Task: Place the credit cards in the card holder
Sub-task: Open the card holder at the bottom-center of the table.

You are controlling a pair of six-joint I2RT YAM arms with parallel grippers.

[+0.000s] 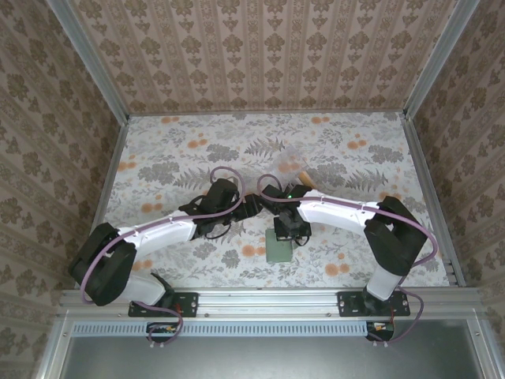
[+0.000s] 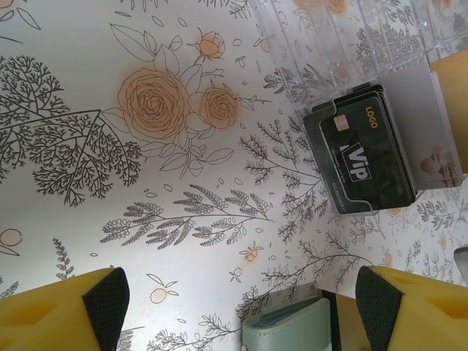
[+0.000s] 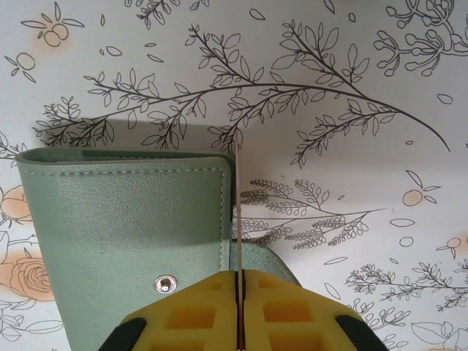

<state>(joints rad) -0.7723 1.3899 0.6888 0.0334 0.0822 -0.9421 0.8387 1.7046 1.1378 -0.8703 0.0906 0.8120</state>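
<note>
Gripping 1 thin card edge-on, the right fingers are pinched tight on its lower end. The card stands upright, its free end pointing away from the wrist. It runs just beside the right edge of the card holder's top flap.

- Card holder: sage green, flat on the desk, outer face up with the snap stud showing. No slots are visible from the right wrist, so I cannot tell whether any card is already inside.
- In the top view the holder lies near the front edge, between the 2 arms.
- Stack of dark cards: sits in a clear box farther back on the desk, well apart from the holder, VIP face up.
- Left fingers: spread wide, holding nothing, hovering over bare desk between the box and a corner of the holder.

Judgement: 1 card is picked and brought to the holder but not yet seated. The stack in the box is yet to be moved. Most of the task looks to be left.
</note>
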